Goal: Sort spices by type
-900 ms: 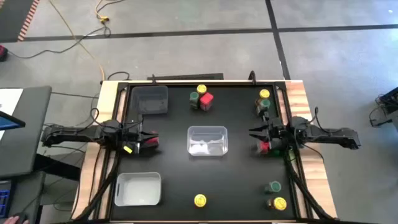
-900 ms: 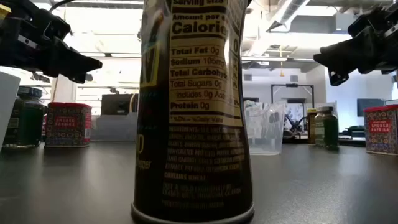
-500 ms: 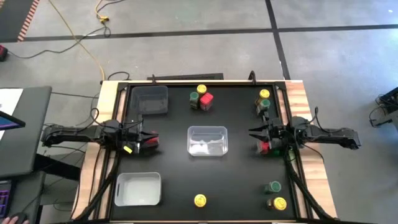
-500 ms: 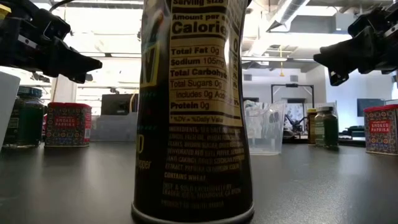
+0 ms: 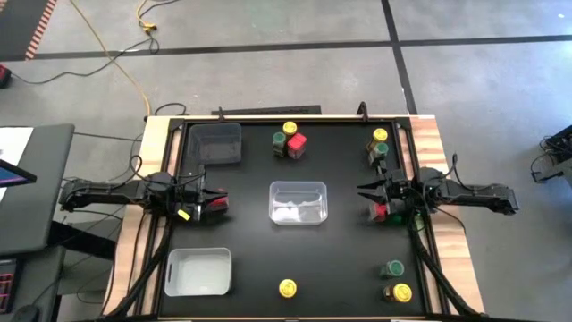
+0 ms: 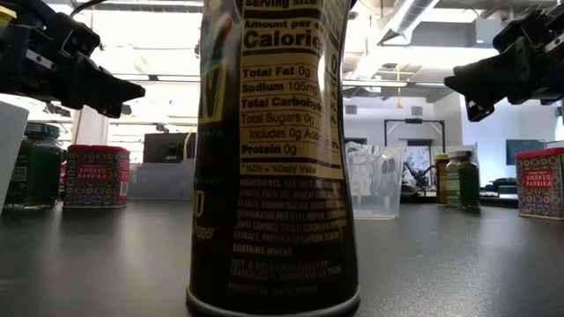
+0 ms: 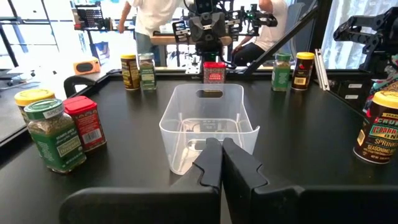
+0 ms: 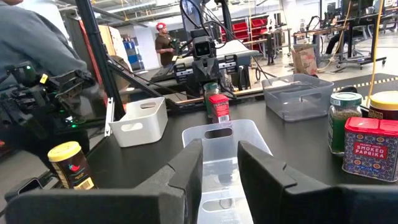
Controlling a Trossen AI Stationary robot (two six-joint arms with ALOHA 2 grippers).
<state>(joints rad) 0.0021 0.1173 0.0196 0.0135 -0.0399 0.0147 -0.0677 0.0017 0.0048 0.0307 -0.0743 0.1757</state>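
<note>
Spice jars stand in groups on the black table: yellow-lidded (image 5: 290, 130), green-lidded (image 5: 279, 143) and red-topped (image 5: 297, 143) at the far middle, two (image 5: 379, 143) at the far right, two (image 5: 397, 280) at the near right, and one yellow-lidded (image 5: 287, 288) at the near middle. My left gripper (image 5: 219, 197) hovers shut over a red-topped jar (image 5: 217, 206) at the table's left, fingers together (image 7: 221, 163). At the right, my right gripper (image 5: 362, 190) hovers open beside another red-topped jar (image 5: 380, 212), with nothing between its fingers (image 8: 219, 168). Both point at the clear bin (image 5: 298, 201).
A clear bin (image 7: 208, 124) stands at the table's centre between the two grippers. A grey bin (image 5: 219, 143) stands at the far left and a white bin (image 5: 198, 271) at the near left. People stand in the room beyond the table.
</note>
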